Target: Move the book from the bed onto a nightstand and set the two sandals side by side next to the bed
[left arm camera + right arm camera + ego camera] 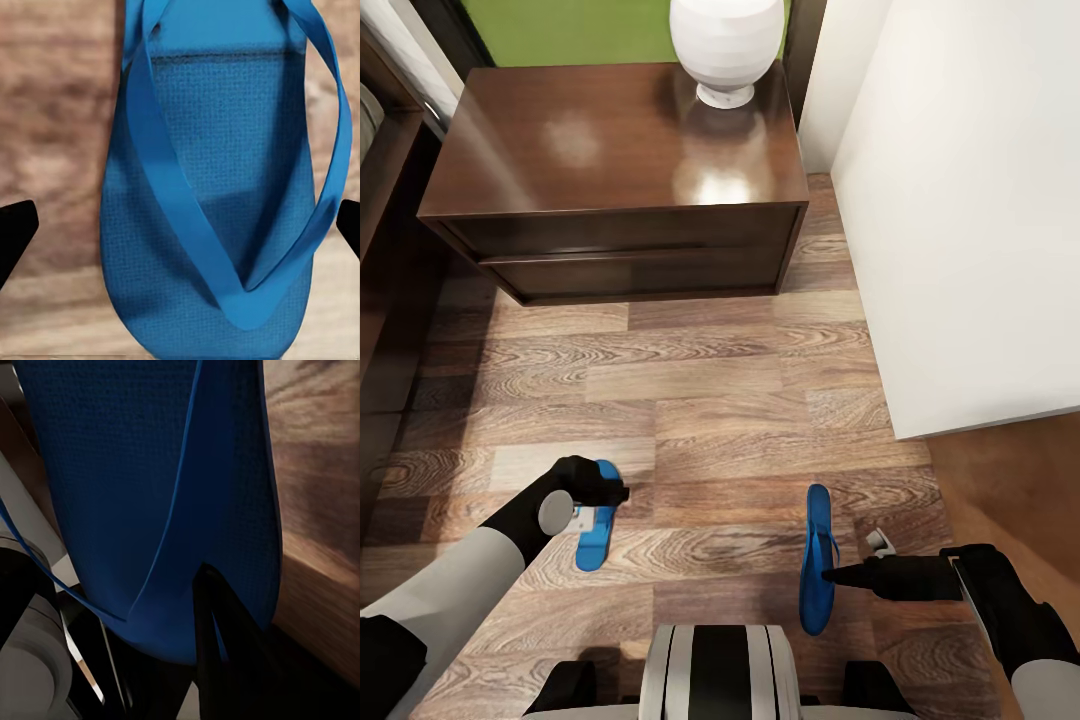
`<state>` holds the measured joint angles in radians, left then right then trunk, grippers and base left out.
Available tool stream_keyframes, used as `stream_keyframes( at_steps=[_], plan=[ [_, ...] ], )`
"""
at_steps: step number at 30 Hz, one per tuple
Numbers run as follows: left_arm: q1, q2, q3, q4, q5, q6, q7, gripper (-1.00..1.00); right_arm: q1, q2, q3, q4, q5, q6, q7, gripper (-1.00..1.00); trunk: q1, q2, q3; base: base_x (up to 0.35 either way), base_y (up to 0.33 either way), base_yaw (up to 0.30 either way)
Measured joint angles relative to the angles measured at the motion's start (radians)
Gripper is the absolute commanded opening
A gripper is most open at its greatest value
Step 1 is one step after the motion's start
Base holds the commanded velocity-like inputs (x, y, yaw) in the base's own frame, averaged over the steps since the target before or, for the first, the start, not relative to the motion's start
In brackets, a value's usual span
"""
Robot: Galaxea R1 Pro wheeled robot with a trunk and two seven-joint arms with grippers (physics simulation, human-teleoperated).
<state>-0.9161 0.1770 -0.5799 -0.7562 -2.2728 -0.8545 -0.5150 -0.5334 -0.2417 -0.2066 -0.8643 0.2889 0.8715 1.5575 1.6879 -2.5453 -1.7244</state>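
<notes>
One bright blue sandal (592, 548) lies flat on the wood floor. My left gripper (603, 497) hovers just over it, open; in the left wrist view the black fingertips (16, 229) stand wide on either side of that sandal (217, 187). The second sandal (817, 530) is tipped on its edge, and my right gripper (830, 575) is shut on its side. Close up, a dark finger (217, 652) presses the blue sole (150, 472). The dark-brown nightstand (610, 150) stands ahead. The bed (385, 160) frame runs along the left edge. The book is out of view.
A white lamp base (725, 45) sits on the nightstand's back right corner. A white wall (970, 200) closes off the right side. Open plank floor (700, 400) lies between the nightstand and my grippers. My own trunk (715, 670) is at the bottom.
</notes>
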Motion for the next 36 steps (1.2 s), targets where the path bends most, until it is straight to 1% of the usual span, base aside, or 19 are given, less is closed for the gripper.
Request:
stream_keyframes(
  at_steps=[7,12,18,19,24,27,28,29,36],
  plan=[
    [0.0,0.0,-0.001,0.006,0.004,0.087,0.0,1.0,0.0,0.0,0.0,0.0,0.0,0.0,0.0,-1.0,0.0,0.0,0.0,0.0,0.0,0.0],
    [0.001,0.0,-0.002,0.007,0.008,0.101,0.004,1.0,0.0,0.0,0.0,0.0,0.0,0.0,0.0,-1.0,0.0,0.0,0.0,0.0,0.0,0.0],
    [0.0,-0.003,-0.001,0.007,0.01,0.103,0.007,1.0,0.0,-0.001,0.0,0.0,0.0,0.0,0.0,-1.0,0.0,0.0,0.0,0.0,0.0,0.0],
    [0.0,-0.003,-0.002,0.006,0.01,0.103,0.007,-1.0,0.0,-0.001,0.0,0.0,0.0,0.0,0.0,-1.0,0.0,0.0,0.0,0.0,0.0,0.0],
    [0.001,-0.003,-0.001,0.005,0.013,0.102,0.008,-1.0,0.0,0.0,0.0,0.0,0.0,0.0,0.0,-1.0,0.0,0.0,0.0,0.0,0.0,0.0],
    [0.0,-0.003,-0.002,0.006,-0.004,0.098,0.004,-1.0,0.0,0.0,0.0,0.0,0.0,0.0,0.0,-1.0,0.0,0.0,0.0,0.0,0.0,0.0],
    [0.001,-0.003,-0.003,0.006,0.007,0.102,0.008,-1.0,0.0,-0.001,0.0,0.0,0.0,0.0,0.0,-1.0,0.0,0.0,0.0,0.0,0.0,0.0],
    [0.001,-0.003,-0.003,0.007,0.009,0.103,0.008,-1.0,0.0,-0.001,0.0,0.0,0.0,0.0,0.0,-1.0,0.0,0.0,0.0,0.0,0.0,0.0],
    [0.0,-0.003,-0.003,0.008,0.008,0.103,0.007,-1.0,0.0,0.0,0.001,-0.001,0.0,0.0,0.0,-1.0,0.0,0.0,0.0,0.0,0.0,0.0]
  ],
)
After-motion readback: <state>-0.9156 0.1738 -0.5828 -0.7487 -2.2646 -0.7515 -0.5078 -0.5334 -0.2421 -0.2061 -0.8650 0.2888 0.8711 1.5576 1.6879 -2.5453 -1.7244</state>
